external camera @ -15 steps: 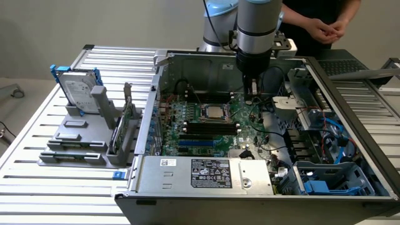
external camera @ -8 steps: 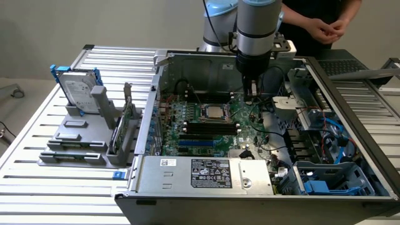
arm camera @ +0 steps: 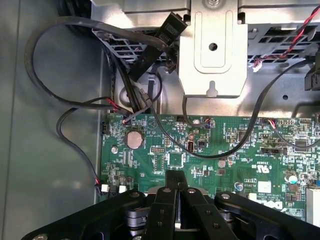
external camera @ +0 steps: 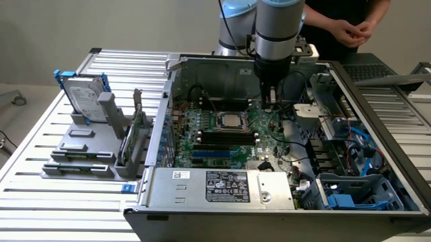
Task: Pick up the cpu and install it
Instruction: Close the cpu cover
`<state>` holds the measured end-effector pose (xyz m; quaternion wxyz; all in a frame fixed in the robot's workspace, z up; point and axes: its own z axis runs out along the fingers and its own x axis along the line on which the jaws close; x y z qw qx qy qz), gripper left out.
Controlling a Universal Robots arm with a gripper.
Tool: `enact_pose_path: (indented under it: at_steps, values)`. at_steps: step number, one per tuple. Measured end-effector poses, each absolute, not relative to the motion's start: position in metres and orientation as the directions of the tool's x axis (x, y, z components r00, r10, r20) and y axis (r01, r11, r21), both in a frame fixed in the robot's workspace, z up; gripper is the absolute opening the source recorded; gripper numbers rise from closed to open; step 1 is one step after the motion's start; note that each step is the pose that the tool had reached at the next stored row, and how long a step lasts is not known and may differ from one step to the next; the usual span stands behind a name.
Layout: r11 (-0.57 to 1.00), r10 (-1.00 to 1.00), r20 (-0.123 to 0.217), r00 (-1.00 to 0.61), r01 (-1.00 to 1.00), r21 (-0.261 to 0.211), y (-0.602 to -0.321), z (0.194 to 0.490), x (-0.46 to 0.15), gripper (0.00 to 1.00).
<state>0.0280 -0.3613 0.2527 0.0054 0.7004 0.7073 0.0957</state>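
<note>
Inside the computer case (external camera: 215,75), near its back wall, the claw (external camera: 271,101) is hanging from the arm just above the green motherboard (external camera: 222,133). Its two black fingers are pressing flat against each other, closed tight with nothing showing between them. In the wrist view the claw (arm camera: 175,181) is pointing over the motherboard (arm camera: 210,150), close to a round coin battery (arm camera: 134,139) and under loops of black cable (arm camera: 55,100) that are running up to a bare metal bracket (arm camera: 212,55).

Around the middle of the case, the cpu (external camera: 230,120) is lying flat in the metal-framed socket on the board with its pale silver face upward. It is sitting apart from the claw, toward the exterior view's left of it and a little nearer the case's front.

At the case's front edge a grey power supply (external camera: 222,187) is lying with its label up.

Outside the case, on the exterior view's left, a silver hard drive (external camera: 86,96) is standing upright in a grey holder (external camera: 81,151) on the slatted surface (external camera: 34,151). Behind the case a person is standing with hands (external camera: 354,31) clasped together.
</note>
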Motion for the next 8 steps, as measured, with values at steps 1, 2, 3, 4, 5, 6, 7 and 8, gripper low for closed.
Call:
enact_pose_path:
  at_steps: [1,2,3,4,5,6,7,8]
  values:
    - [0.001,0.992,0.126,-0.019,0.99,0.14,-0.3613,0.2528,0.028,0.11]
    - [0.0,0.992,0.127,-0.018,0.991,0.137,-0.3613,0.2528,0.028,0.11]
    - [0.0,0.992,0.127,-0.018,0.991,0.133,-0.3613,0.2528,0.028,0.11]
    - [0.0,0.992,0.127,-0.017,0.992,0.13,-0.3613,0.2528,0.0279,0.11]
    - [0.0,0.992,0.127,-0.017,0.992,0.126,-0.3613,0.2529,0.0277,0.11]
    - [0.0,0.992,0.128,-0.016,0.993,0.122,-0.3613,0.2529,0.0274,0.11]
    - [0.0,0.992,0.128,-0.015,0.993,0.117,-0.3613,0.253,0.027,0.11]
    - [0.0,0.992,0.128,-0.015,0.994,0.113,-0.3613,0.2531,0.0265,0.11]
